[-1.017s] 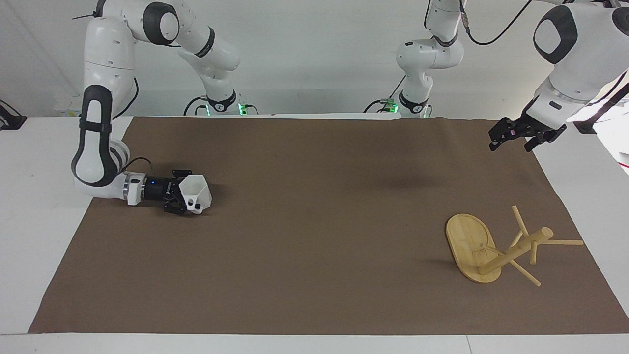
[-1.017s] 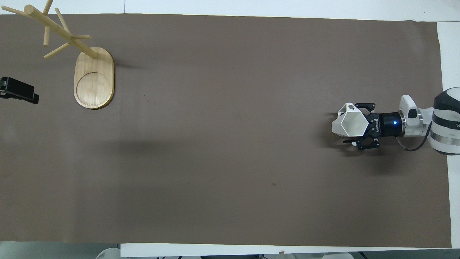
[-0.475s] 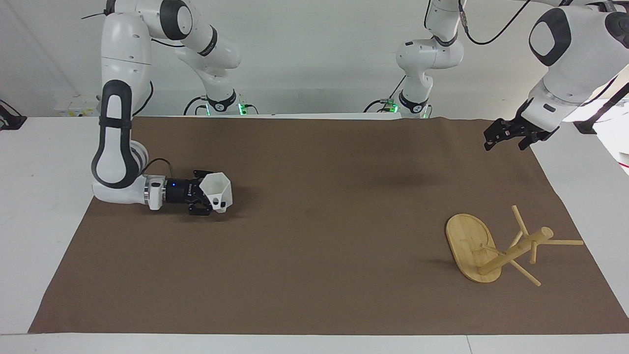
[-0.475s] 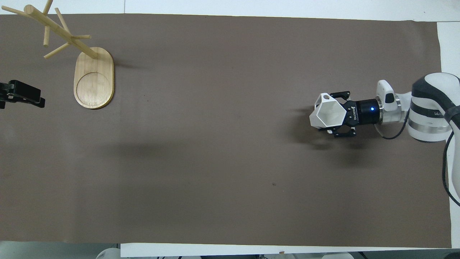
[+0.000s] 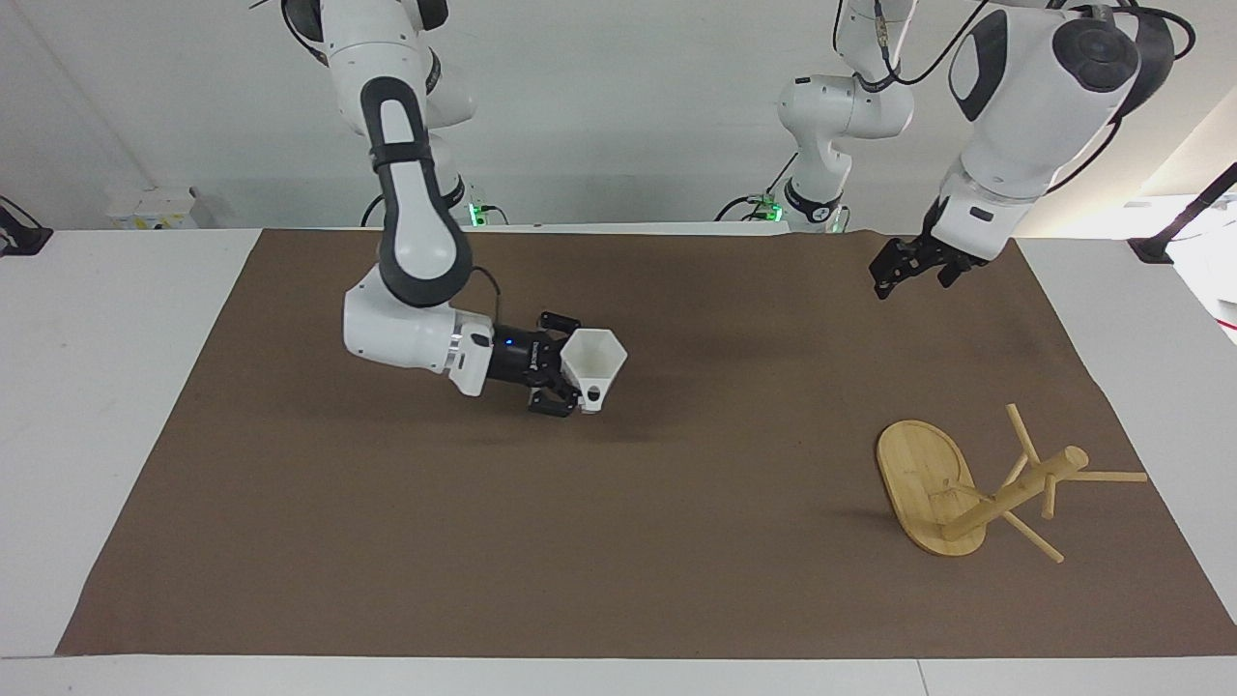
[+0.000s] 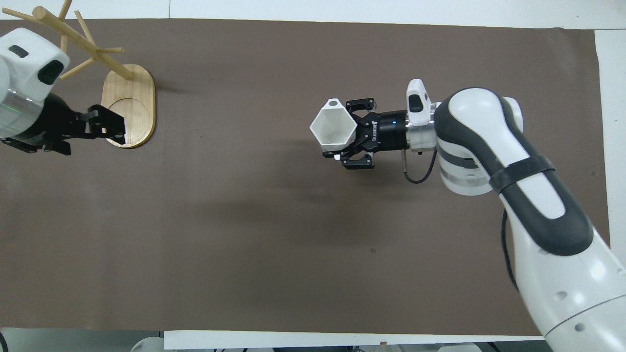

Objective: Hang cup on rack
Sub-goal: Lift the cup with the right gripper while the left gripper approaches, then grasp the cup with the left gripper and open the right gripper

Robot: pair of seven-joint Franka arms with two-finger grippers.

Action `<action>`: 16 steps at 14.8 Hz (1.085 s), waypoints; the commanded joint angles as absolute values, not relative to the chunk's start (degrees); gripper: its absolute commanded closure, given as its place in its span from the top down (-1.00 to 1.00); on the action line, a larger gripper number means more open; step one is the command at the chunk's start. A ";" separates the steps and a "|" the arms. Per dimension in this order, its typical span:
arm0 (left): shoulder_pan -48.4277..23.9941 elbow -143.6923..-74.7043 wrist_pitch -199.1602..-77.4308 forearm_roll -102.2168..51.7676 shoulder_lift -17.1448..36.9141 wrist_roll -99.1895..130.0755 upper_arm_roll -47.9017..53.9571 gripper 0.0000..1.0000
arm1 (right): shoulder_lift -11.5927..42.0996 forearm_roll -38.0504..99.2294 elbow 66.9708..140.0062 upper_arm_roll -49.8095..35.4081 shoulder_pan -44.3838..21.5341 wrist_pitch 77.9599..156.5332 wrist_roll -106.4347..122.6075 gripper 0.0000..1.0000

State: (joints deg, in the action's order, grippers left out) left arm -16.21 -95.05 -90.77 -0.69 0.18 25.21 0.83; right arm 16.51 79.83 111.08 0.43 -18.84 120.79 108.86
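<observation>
Wall: my bench backs onto a plain white wall (image 5: 618, 116) across the top of the facing view
Table: white top (image 5: 87, 406), bare at the left and right edges
Mat: brown sheet (image 5: 599, 541) covers most of my table
Light: even, with soft shadows on the mat near frame centre
Clutter: small white box (image 5: 150, 207) upper left by the wall; black stand (image 5: 1184, 217) upper right

We read one marking only: white brand lettering on black body of right gripper (image 6: 342, 142), overhead view, apparently "ROBOTIQ", seen turned sideways, letters small. No readable text on cup (image 6: 332, 129), rack (image 6: 128, 105), tabletop (image 6: 293, 244), arms or left gripper (image 6: 105, 128).
</observation>
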 commanded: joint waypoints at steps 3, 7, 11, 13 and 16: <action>-26.17 -95.10 -95.44 -1.49 0.35 40.67 0.09 0.98 | 13.18 80.68 110.13 0.97 -25.74 129.98 99.58 -0.37; -30.76 -87.83 -97.12 -3.25 5.78 48.94 0.09 0.98 | 13.53 82.00 110.04 0.97 -30.40 136.57 98.62 -0.37; -33.92 -82.70 -99.56 -3.69 12.39 54.57 0.09 0.98 | 13.71 82.35 110.04 0.97 -31.64 138.78 97.91 -0.37; -33.75 -83.40 -103.08 -3.87 12.92 55.28 0.17 0.94 | 13.71 82.35 110.04 0.97 -31.64 138.78 97.91 -0.37; -33.92 -85.95 -103.62 -6.67 13.71 55.46 0.09 0.64 | 13.71 82.35 110.04 0.97 -31.64 138.87 97.91 -0.37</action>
